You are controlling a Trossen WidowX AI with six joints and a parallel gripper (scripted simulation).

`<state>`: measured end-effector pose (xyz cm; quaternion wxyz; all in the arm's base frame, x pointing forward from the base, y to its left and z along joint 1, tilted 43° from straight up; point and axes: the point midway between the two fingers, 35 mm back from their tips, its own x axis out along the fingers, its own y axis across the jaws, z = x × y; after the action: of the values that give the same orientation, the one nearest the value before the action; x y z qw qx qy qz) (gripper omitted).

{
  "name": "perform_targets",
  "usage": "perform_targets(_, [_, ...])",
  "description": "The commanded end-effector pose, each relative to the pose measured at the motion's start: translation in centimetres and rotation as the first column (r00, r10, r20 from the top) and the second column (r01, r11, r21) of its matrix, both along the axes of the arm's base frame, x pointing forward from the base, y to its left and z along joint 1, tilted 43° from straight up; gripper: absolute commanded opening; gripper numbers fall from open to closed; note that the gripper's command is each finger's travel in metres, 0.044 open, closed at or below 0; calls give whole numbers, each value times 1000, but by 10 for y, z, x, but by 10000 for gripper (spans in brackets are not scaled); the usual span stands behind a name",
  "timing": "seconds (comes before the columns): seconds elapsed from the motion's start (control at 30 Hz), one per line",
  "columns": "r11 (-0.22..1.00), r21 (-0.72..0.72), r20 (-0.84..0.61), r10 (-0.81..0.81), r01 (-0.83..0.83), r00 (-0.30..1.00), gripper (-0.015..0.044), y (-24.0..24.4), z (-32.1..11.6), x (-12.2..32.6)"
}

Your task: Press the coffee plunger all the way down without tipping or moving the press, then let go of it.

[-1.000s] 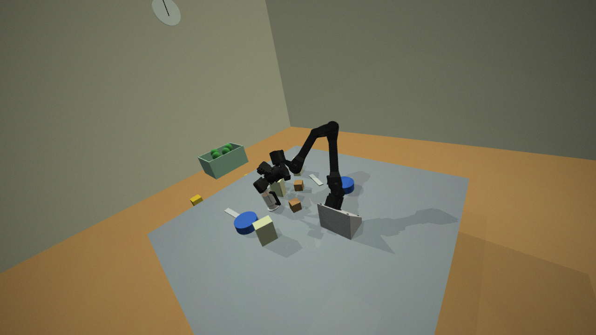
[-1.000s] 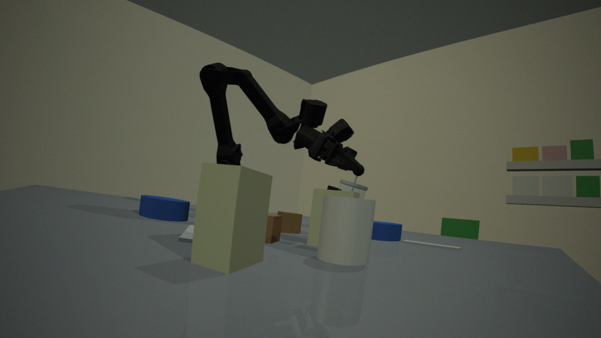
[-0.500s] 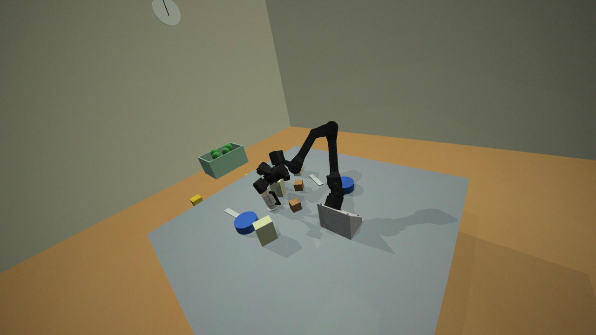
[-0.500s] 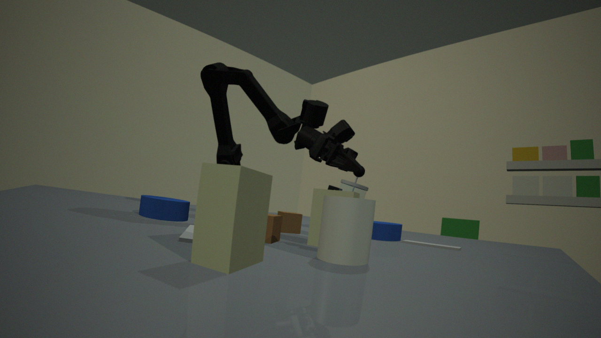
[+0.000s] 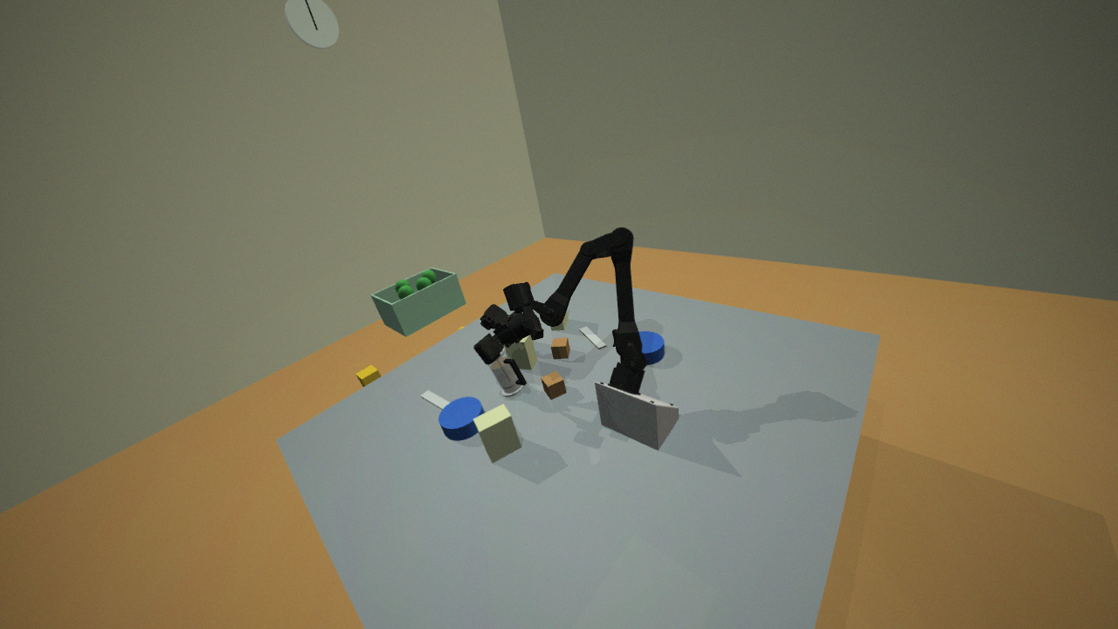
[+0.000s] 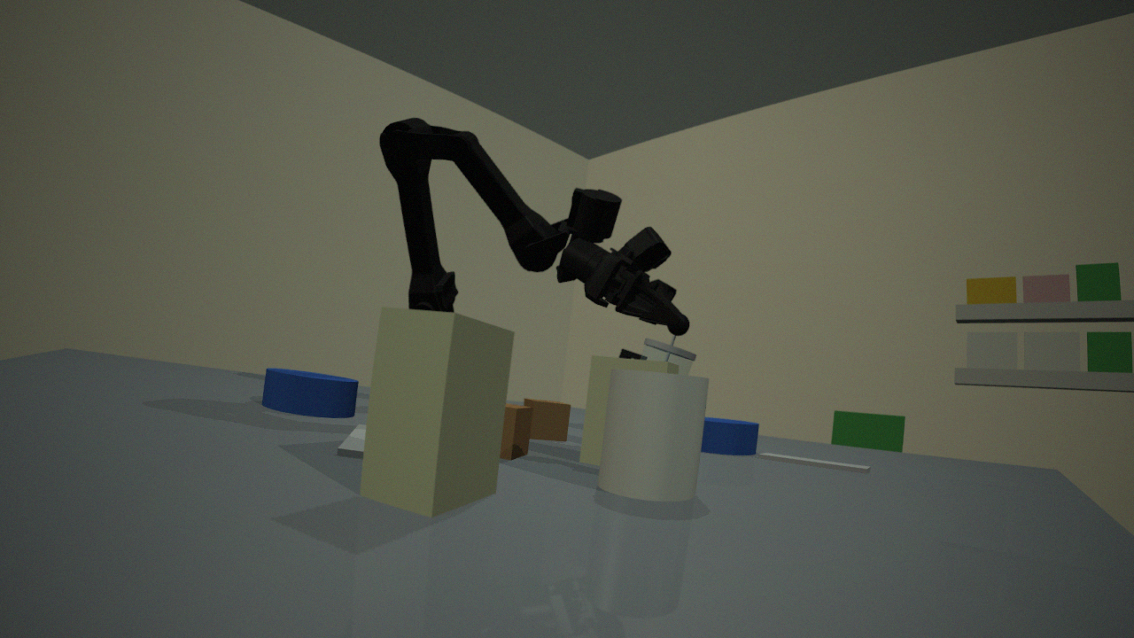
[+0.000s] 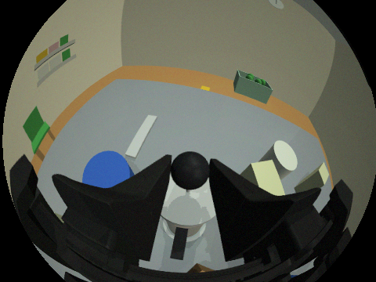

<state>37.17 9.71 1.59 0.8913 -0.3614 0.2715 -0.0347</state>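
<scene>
- Pincer first: I have it closed partway on the plunger's round black knob, one finger on each side, and the grip looks firm and centred from the wrist view.
- Knob sits low: in the exterior view only a short bit of thin rod shows between it and the lid, so I judge the press-down to be mostly done but not finished.
- Coffee press stands tilted on the grey surface, just beside a pale tall block and near a small brown cube; in the exterior view a cream cylinder hides most of its body.
- Remaining work, as I read it: push the last stretch straight down until the knob meets the lid, then open the fingers and lift away.
- Arm rises from its base, folds sharply at the elbow and reaches down and forward, with the wrist pitched so the fingers point obliquely down at the knob.
- Risk I am watching: with that slanted wrist, any sideways component could nudge or tip the press.
</scene>
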Motion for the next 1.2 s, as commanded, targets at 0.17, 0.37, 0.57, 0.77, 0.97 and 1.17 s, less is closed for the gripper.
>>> perform_targets(0.17, [1000, -13, -12, -9, 9, 1000, 112, -3, -4, 0])
perform_targets(0.37, [1000, -1, -1, -1, 1, 1000, 112, 0, 0, 1])
perform_targets(0.57, [1000, -1, -1, -1, 1, 1000, 112, 0, 0, 1])
perform_targets(0.77, [1000, -1, -1, -1, 1, 1000, 269, 0, 0, 1])
perform_targets(0.97, [1000, -1, -1, -1, 1, 1000, 427, 0, 0, 1])
perform_targets(1.17, [1000, 0, -6, -3, 3, 1000, 440, 8, 9, -3])
